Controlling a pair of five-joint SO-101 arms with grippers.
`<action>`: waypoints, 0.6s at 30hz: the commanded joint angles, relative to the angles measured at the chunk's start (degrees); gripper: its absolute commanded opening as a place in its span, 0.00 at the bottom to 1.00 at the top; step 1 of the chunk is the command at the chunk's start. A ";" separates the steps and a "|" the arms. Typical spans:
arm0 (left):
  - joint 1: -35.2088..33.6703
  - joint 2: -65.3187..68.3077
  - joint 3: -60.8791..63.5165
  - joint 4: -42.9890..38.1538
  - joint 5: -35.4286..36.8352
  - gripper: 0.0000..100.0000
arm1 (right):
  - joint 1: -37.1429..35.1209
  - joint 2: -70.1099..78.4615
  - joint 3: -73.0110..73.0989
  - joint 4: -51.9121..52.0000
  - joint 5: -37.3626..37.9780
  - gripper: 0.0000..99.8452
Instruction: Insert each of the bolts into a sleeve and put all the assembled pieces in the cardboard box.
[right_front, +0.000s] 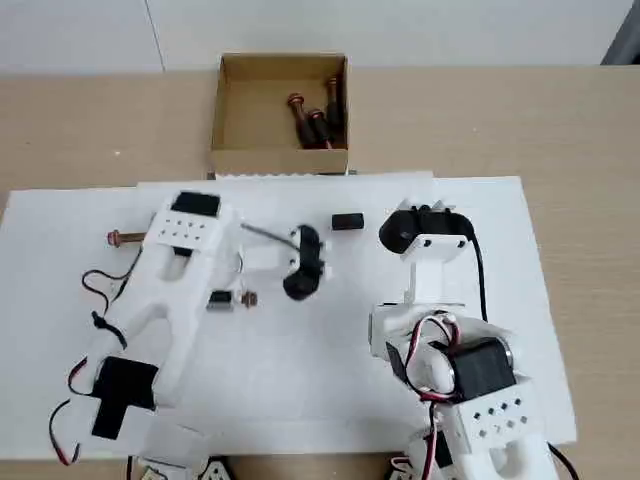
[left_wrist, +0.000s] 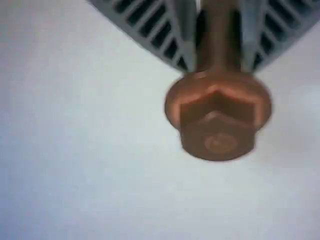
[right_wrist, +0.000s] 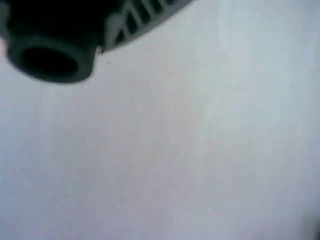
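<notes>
Right now the L gripper (left_wrist: 220, 45) has its jaws pinched on the shank of a copper flange bolt (left_wrist: 218, 117), head toward the cam, above white paper (left_wrist: 75, 165). The R gripper (right_wrist: 95, 35) looks clamped on a black sleeve (right_wrist: 50, 60). Farther off, a loose bolt (right_front: 115, 238) lies by the L arm, and the cardboard box (right_front: 280, 160) holds assembled pieces (right_front: 315, 122). Risk: if shank and bore are misaligned, the bolt may pivot in the pinch and drop.

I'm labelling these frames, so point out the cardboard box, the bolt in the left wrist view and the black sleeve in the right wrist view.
cardboard box (right_front: 222, 105), high view, left wall
bolt (left_wrist: 217, 125), left wrist view, hex head
black sleeve (right_wrist: 52, 78), right wrist view, rim
</notes>
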 joint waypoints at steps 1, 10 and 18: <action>0.44 -0.62 -9.10 4.66 7.12 0.01 | 0.31 -0.92 -5.45 -1.01 0.97 0.00; 3.43 -1.93 -29.32 10.55 32.18 0.01 | 0.40 -0.92 -12.92 0.57 5.71 0.00; 10.37 -15.56 -29.14 10.55 50.73 0.01 | 0.66 -1.01 -19.96 8.48 7.21 0.00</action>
